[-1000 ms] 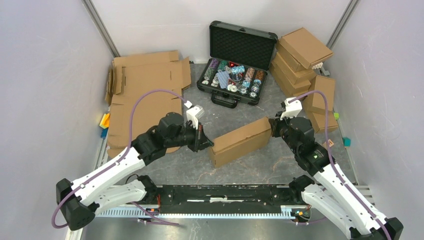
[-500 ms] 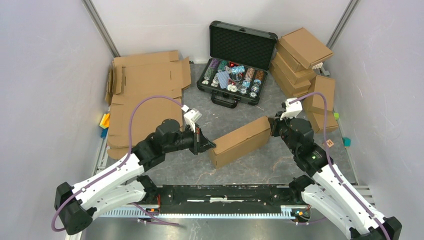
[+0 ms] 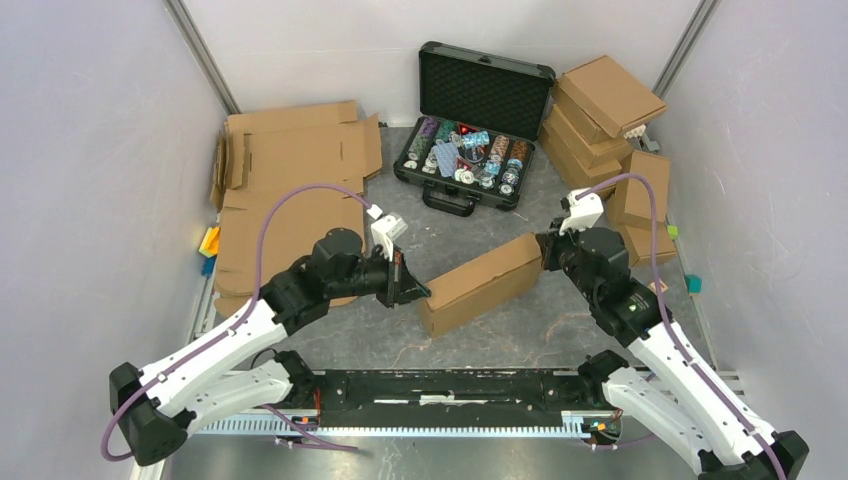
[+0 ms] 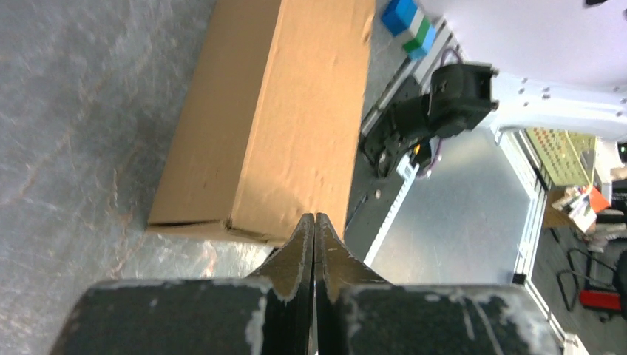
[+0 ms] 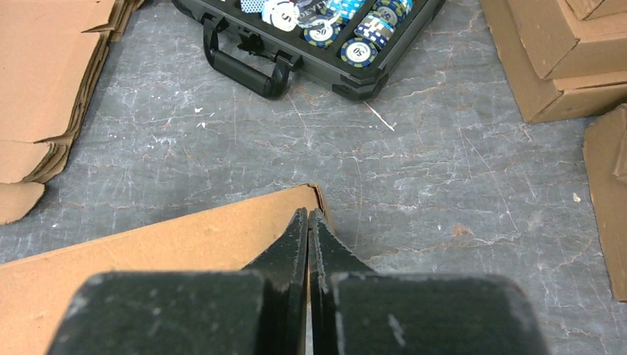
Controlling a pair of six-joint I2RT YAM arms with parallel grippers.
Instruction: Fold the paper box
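My shut, empty left gripper (image 3: 422,290) and right gripper (image 3: 546,252) flank the plain brown cardboard box (image 3: 483,282), whose long axis runs near-left to far-right.

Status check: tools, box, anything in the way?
Left tool shut, tip at one end of paper box. Right tool shut, tip at other end. Box looks folded up, held up off table. Open black case behind it, not touching.
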